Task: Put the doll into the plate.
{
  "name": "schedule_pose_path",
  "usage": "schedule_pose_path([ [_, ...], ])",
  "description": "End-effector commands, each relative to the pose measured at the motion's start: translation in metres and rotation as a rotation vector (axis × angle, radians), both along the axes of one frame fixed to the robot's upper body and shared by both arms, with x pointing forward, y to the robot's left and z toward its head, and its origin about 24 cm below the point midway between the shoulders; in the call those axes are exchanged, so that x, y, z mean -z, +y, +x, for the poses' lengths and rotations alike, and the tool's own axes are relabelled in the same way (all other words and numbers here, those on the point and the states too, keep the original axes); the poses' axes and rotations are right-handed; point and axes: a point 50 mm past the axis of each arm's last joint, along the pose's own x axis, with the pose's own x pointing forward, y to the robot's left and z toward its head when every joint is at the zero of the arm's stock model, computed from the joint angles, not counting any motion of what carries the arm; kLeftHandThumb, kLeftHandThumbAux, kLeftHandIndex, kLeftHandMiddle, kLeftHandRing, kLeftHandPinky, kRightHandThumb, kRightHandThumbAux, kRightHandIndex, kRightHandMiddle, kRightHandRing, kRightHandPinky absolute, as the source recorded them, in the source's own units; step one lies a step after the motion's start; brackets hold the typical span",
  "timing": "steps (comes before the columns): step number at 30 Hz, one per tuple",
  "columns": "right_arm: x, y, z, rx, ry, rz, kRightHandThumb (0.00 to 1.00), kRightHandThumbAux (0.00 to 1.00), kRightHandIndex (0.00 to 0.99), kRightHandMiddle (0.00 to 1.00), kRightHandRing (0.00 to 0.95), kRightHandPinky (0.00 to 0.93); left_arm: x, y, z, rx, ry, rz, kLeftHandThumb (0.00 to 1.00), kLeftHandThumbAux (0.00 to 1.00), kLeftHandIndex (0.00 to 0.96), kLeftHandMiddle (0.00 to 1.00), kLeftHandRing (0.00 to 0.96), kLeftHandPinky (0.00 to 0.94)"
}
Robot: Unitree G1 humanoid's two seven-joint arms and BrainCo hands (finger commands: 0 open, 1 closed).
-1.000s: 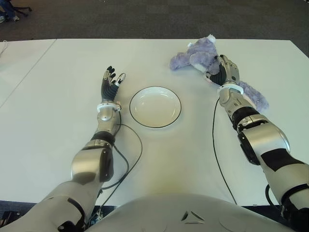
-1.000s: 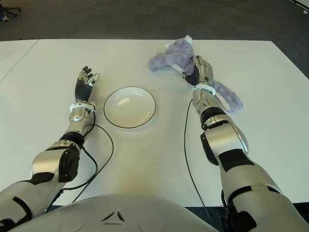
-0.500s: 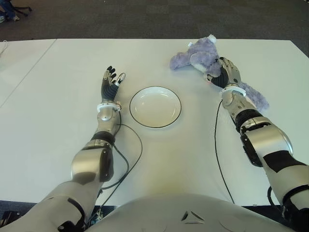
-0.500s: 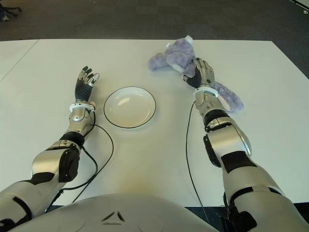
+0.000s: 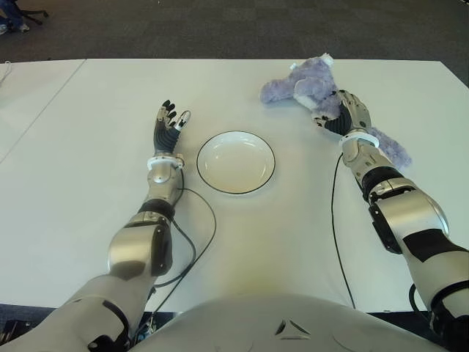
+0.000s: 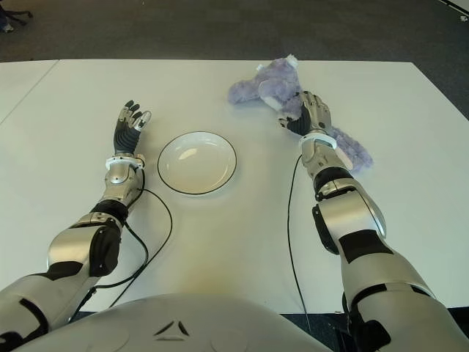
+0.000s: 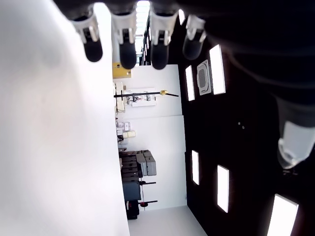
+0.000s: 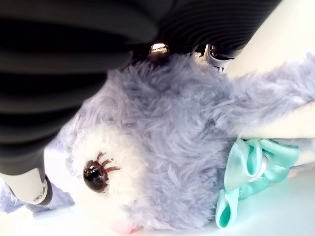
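Item 1, doll [image 5: 308, 88]: a purple plush animal with white face patches and a pale green bow, lying on the white table [image 5: 88, 220] toward the far right. Its head and one limb are seen far of the right hand; a second purple part extends to the right of that wrist. It is well apart from the plate and not in it.

Item 2, plate [image 5: 235, 162]: a round white dish with a dark rim, placed near the middle of the table, between the 2 arms. Nothing is held in it.

Item 3, right hand [image 5: 341, 114]: set against the doll's head, fingers spread open about the plush. In the right wrist view the fur, 1 eye and the bow are pressed close under the dark fingers [image 8: 64, 54].

Item 4, left hand [image 5: 169, 125]: shown just left of the plate, palm turned sideways, fingers spread and raised, nothing held.

Item 5, cables: 2 dark cables are seen trailing along the left arm and 1 along the right arm across the table.
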Motion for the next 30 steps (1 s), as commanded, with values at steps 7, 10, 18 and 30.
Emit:
schedule_pose_path([
  [7,0.0414,0.0013,-0.0200,0.046,0.194,-0.007,0.268,0.525,0.039,0.000,0.000,0.000,0.0939,-0.0117,-0.0809,-0.017,0.459,-0.081,0.000,0.506,0.022,0.104,0.098,0.082],
  [10,0.0419,0.0013,-0.0203,0.045,0.197,-0.009,0.270,0.525,0.044,0.000,0.000,0.000,0.0940,-0.0123,-0.0810,-0.017,0.458,-0.081,0.000,0.507,0.025,0.104,0.097,0.079],
  [18,0.0437,0.0022,-0.0211,0.035,0.210,-0.008,0.278,0.542,0.065,0.000,0.000,0.000,0.0942,-0.0136,-0.0812,-0.019,0.459,-0.081,0.000,0.502,0.033,0.114,0.103,0.086],
  [30,0.0488,0.0055,-0.0235,0.018,0.234,-0.007,0.305,0.570,0.068,0.000,0.000,0.000,0.0946,-0.0146,-0.0816,-0.015,0.460,-0.086,0.000,0.505,0.023,0.113,0.106,0.089],
])
